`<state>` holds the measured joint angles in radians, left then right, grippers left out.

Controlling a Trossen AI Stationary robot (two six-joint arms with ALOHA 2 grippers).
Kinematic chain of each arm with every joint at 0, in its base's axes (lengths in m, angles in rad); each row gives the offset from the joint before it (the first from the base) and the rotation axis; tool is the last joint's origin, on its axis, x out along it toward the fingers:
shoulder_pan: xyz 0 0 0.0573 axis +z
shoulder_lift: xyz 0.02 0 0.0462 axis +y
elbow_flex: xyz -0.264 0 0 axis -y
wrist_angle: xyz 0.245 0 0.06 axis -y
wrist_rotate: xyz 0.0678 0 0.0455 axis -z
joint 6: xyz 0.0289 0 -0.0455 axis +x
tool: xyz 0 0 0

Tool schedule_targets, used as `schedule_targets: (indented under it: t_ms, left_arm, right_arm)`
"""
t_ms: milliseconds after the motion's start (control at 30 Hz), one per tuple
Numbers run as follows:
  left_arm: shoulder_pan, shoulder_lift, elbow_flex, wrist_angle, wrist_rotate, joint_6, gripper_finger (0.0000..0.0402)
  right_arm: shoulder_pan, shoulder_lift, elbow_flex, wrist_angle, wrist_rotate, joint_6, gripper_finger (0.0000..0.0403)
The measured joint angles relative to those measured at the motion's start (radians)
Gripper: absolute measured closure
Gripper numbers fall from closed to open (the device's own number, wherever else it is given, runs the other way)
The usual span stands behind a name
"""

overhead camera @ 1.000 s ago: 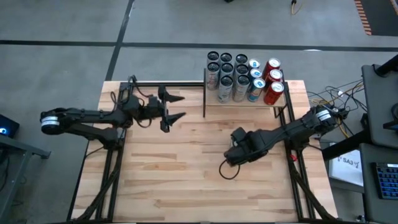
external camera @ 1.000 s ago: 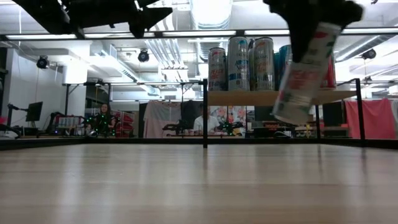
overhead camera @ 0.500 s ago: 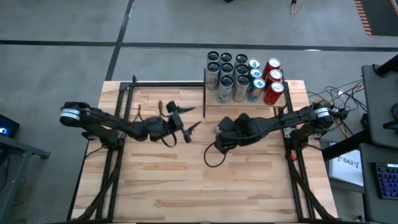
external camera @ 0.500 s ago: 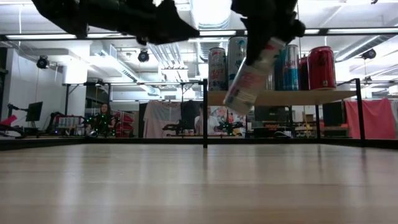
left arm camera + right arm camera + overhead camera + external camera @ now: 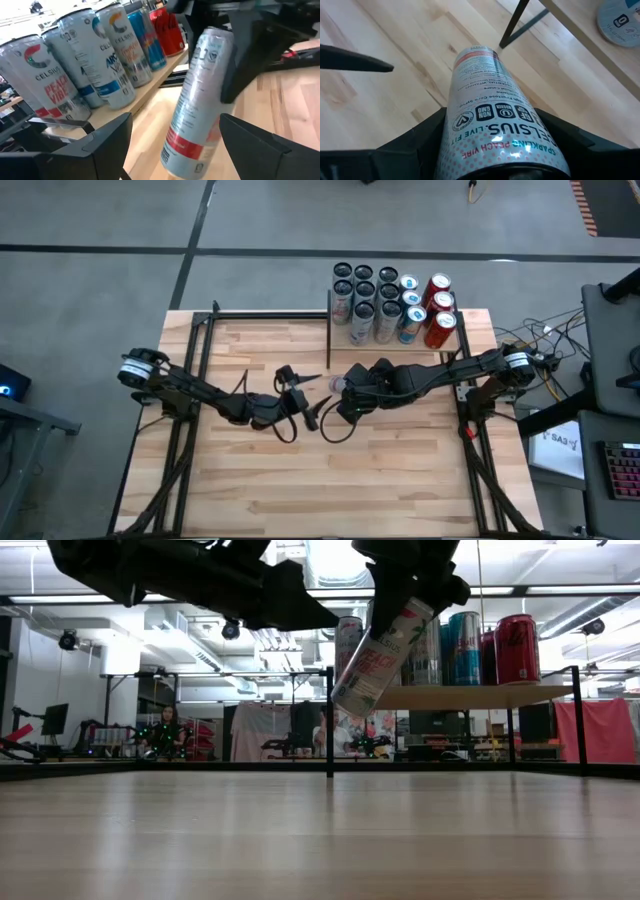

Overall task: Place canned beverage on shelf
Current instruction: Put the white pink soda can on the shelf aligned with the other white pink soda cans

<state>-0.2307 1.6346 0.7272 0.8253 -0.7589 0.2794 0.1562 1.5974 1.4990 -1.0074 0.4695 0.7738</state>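
From above, you had the right gripper (image 5: pixel 352 388) out over the middle of the table (image 5: pixel 400 470), its fingers clamped on the can (image 5: pixel 339 384), whose pale end pointed toward the left arm. The left gripper (image 5: pixel 308 398) sat just beside it with its fingers spread apart, the can's end near their tips. The shelf (image 5: pixel 392 340) stood at the table's far edge, already crowded with upright cans (image 5: pixel 375 300), silver, blue and red.

From table height, you held the can (image 5: pixel 378 645) in the air, tilted, its lower end toward the left arm, with the right gripper (image 5: pixel 415 580) gripping its upper part. The shelf board (image 5: pixel 470 696) lay behind it, on black posts, with cans (image 5: pixel 465 648) standing on top.

Through the left wrist camera, the can (image 5: pixel 197 100) hung tilted just ahead of the left gripper's fingers (image 5: pixel 95 142), which stood wide apart and touched nothing. The right gripper's dark finger (image 5: pixel 245 55) pressed the can's side. Shelved cans (image 5: pixel 80 65) lined up beyond.

Through the right wrist camera, the can (image 5: pixel 495 110) filled the frame, pinched between your right fingers (image 5: pixel 415 142), with bare tabletop planks (image 5: pixel 395 100) below and a shelf post (image 5: pixel 512 25) beyond.
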Motion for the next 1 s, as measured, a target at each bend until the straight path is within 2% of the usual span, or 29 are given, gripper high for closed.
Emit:
schedule_targets:
  t_ms: [267, 533, 800, 1000]
  left_arm:
    - [-0.003, -0.009, -0.001, -0.02, 0.009, -0.007, 0.0113]
    - [-0.001, 0.0, 0.048, -0.05, 0.009, -0.002, 0.0051]
    - [0.0, 0.082, 0.086, -0.082, 0.007, 0.02, 0.0033]
    - [0.007, 0.159, 0.121, -0.074, -0.045, 0.042, 0.0032]
  right_arm:
    - [-0.002, 0.0, 0.0, 0.007, -0.002, 0.002, 0.0157]
    - [-0.002, 0.001, -0.001, 0.025, 0.001, 0.057, 0.0157]
    - [-0.009, 0.001, -0.001, 0.093, 0.003, 0.061, 0.0157]
    - [-0.008, 0.001, -0.001, 0.108, -0.004, 0.053, 0.0157]
